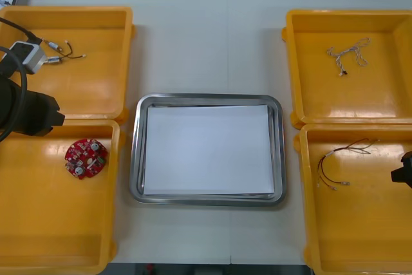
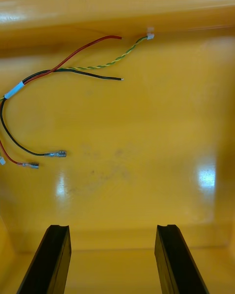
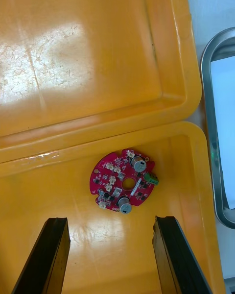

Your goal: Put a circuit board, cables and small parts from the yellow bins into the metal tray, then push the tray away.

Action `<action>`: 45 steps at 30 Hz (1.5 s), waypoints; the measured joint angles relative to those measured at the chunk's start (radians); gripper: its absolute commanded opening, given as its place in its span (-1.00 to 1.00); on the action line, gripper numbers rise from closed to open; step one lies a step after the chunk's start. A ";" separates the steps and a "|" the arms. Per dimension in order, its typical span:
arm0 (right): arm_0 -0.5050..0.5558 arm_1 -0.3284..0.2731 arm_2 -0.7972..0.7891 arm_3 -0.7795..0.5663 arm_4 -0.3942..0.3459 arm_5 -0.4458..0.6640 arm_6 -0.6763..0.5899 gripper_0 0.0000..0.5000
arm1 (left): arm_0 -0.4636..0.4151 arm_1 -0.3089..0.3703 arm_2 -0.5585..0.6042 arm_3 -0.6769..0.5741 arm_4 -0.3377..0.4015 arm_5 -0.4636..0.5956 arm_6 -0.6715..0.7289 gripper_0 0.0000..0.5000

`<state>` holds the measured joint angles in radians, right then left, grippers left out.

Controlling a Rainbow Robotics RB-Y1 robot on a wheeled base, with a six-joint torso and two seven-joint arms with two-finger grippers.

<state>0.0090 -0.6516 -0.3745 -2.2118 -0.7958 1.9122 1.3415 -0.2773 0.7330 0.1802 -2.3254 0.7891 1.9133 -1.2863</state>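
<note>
The left claw (image 3: 110,220) hangs over the near left bin (image 1: 38,223) with its black fingers spread wide and nothing between them; the circuit board (image 3: 123,181) lies flat on the bin floor just beyond the fingertips and roughly in line with the gap, which looks like a line-up for a straight descent onto it. The board is a round red disc, studded with small silvery cans, white connectors and one green block, with a hole at its middle; its thin rigid edge is probably what the fingers must pinch. The right claw (image 2: 112,228) is equally wide open and empty over the near right bin (image 1: 360,236); the red and black cable (image 2: 49,78) lies beyond it and off to one side, limp and splayed, bound by a white band, with a yellow-green twisted strand and small metal terminals at its ends. The far right bin (image 1: 309,94) holds a pale twisted cable (image 1: 347,53) in a loose tangle; the far left bin (image 1: 96,88) holds small metal parts (image 1: 56,53) on thin wires. The metal tray (image 1: 137,159), shiny-rimmed with rounded corners and a white sheet (image 1: 206,149) inside, sits on the tabletop (image 1: 206,236) between the bins, within either arm's reach and with nothing yet placed in it.
</note>
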 measured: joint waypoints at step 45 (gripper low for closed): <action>0.000 0.000 0.000 0.000 0.000 0.000 0.000 1.00 | 0.000 0.000 0.000 0.000 0.000 0.000 0.000 1.00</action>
<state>0.0090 -0.6516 -0.3745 -2.2118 -0.7958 1.9122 1.3415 -0.2773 0.7330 0.1802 -2.3254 0.7891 1.9133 -1.2863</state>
